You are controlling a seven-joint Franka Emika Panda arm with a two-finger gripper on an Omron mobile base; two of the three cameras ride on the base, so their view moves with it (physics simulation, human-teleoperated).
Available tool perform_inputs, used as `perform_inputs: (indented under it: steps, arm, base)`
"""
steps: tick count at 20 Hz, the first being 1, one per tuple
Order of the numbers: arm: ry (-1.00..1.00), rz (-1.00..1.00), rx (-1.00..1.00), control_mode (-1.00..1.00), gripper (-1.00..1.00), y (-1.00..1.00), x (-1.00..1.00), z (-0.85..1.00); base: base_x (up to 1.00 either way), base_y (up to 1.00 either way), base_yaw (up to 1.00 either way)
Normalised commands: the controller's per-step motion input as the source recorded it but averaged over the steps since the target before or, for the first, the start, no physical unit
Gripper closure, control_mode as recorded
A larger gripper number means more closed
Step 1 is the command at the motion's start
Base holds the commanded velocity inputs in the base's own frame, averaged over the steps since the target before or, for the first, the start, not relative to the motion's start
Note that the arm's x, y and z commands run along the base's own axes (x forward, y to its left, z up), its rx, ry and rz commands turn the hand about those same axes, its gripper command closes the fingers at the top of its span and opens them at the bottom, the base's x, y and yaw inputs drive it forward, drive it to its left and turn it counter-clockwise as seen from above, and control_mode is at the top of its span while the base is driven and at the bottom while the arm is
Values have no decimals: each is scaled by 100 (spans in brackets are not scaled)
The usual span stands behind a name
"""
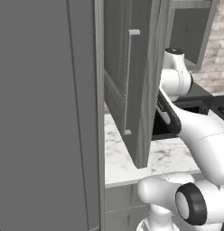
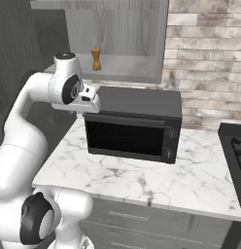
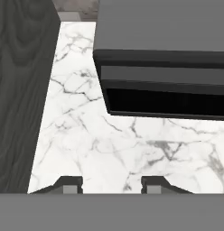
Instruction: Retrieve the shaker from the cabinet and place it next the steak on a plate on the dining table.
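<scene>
The shaker [image 2: 96, 59] stands upright on the open cabinet [image 2: 117, 34] shelf, above and just beyond the claw [image 3: 111, 185], which points down at the marble tabletop [image 3: 109, 144] with jaws parted, gripping nothing.

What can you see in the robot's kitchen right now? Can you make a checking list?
Surface: white marble counter with grey veins, bare in front of the microwave.
Job's things: the shaker stands upright on the shelf of the open cabinet, untouched. The cabinet door is swung open.
Clutter: black microwave on the counter under the cabinet, door shut.
Grippers: the gripper points down at the counter beside the microwave, fingers apart, nothing between them.
Cables: nothing seen.
Surroundings: brick wall behind the counter, dark stove edge at the right, drawers below the counter.
</scene>
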Motion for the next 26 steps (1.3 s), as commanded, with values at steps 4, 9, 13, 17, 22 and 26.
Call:
perform_inputs:
  steps: [4,9,13,17,22,26]
  arm:
    - [-8,0,0,-100,-100,0,-35,0]
    - [-32,0,0,-100,-100,0,-80,9]
    - [-39,0,0,-100,-100,0,-81,16]
    - [-48,0,0,-100,-100,0,-57,36]
    - [-29,0,0,-100,-100,-4,-28,68]
    - [-23,0,0,-100,-100,-10,-14,68]
  base:
    - [0,0,0]
    - [0,0,0]
    - [0,0,0]
    - [0,0,0]
    - [0,0,0]
    - [0,0,0]
